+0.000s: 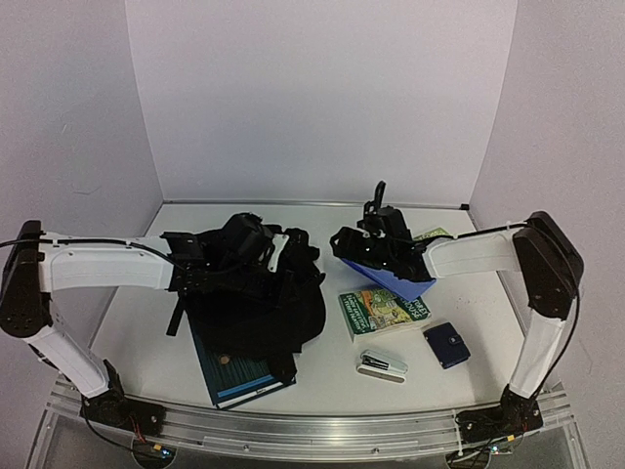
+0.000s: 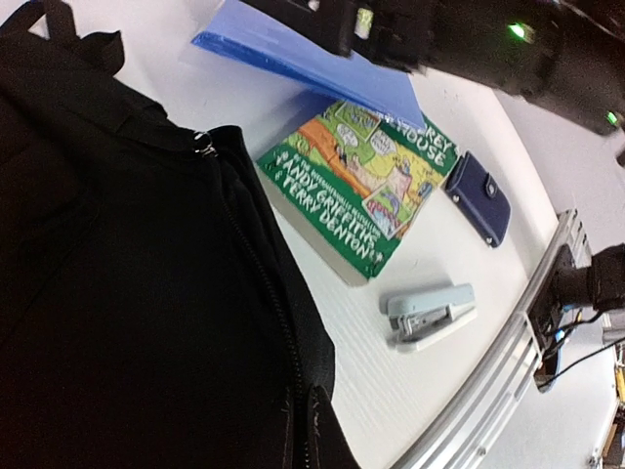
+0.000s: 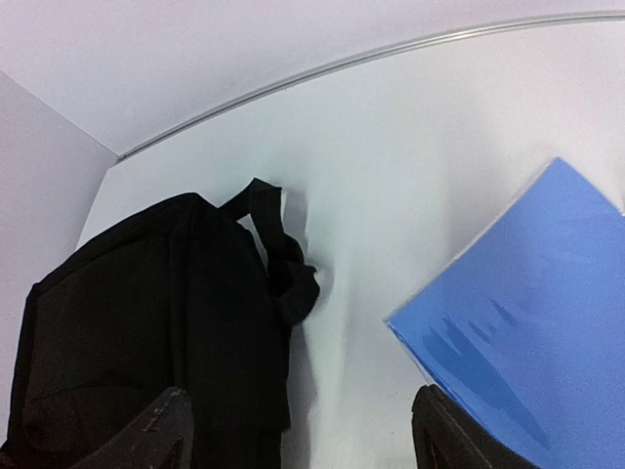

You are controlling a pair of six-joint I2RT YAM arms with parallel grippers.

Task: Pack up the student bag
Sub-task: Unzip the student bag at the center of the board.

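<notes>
The student bag (image 1: 259,303) is a black backpack lying left of centre; it fills the left of the left wrist view (image 2: 117,274), zipper showing. My left gripper (image 1: 205,262) is at the bag's top edge. Its fingers are buried in the black fabric and seem shut on it. My right gripper (image 1: 354,244) is open and empty, its fingers wide apart (image 3: 303,440), between the bag (image 3: 146,313) and a tilted blue folder (image 1: 402,281). The folder's corner (image 3: 537,303) is beside the right finger. A green book (image 1: 384,309) lies in front of the folder.
A navy wallet (image 1: 447,344) and a grey stapler (image 1: 383,365) lie at the front right. A dark blue book (image 1: 239,376) sticks out from under the bag's front edge. The metal rail (image 1: 312,425) runs along the near edge.
</notes>
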